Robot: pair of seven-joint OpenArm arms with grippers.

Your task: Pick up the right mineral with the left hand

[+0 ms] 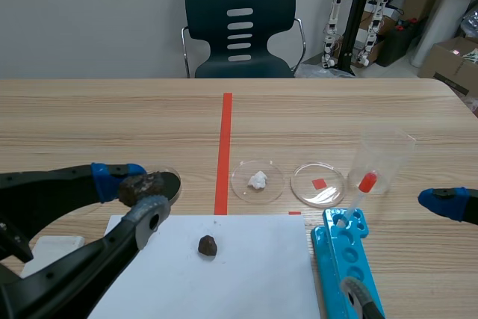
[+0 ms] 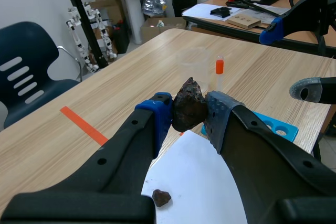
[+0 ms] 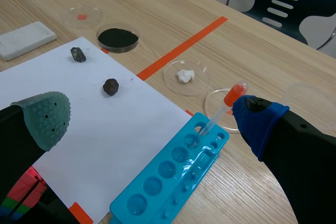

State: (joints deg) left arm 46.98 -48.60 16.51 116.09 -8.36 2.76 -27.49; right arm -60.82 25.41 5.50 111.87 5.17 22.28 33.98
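My left gripper (image 1: pixel 139 193) is shut on a rough dark-brown mineral (image 1: pixel 143 185), held above the table's left side. In the left wrist view the mineral (image 2: pixel 189 110) is pressed between the blue and grey pads. A small brown mineral (image 1: pixel 208 245) lies on the white paper (image 1: pixel 254 274); in the right wrist view it (image 3: pixel 110 86) shows with a darker mineral (image 3: pixel 78 54) beyond it. My right gripper (image 1: pixel 403 248) stands open low at the right, over the blue well tray (image 1: pixel 346 259).
Behind the paper sit a black-filled dish (image 3: pixel 118 37), a dish with a white lump (image 1: pixel 258 180) and a dish with a red square (image 1: pixel 319 184). The blue well tray holds a red-bulbed dropper (image 1: pixel 367 181). A white block (image 1: pixel 56 244) lies at the left.
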